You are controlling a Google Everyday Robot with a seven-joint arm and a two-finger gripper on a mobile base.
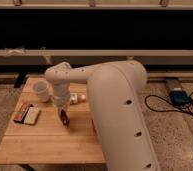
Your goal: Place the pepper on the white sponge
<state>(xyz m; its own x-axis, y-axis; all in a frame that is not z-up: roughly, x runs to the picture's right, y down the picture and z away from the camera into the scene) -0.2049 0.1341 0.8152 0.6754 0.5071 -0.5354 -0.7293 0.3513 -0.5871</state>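
Observation:
My gripper [63, 111] hangs from the white arm over the middle of the wooden table [50, 145]. It is shut on the pepper [65, 119], a small dark red piece that hangs just above the tabletop. The white sponge [32, 116] lies flat near the table's left edge, to the left of the gripper and apart from it. A reddish-brown pad [21, 113] lies against the sponge's left side.
A white cup [41, 91] stands at the back left of the table. A white labelled box [76, 98] lies just right of the gripper. My bulky arm [120, 115] covers the table's right side. Cables and a blue device [180, 96] lie on the floor at right.

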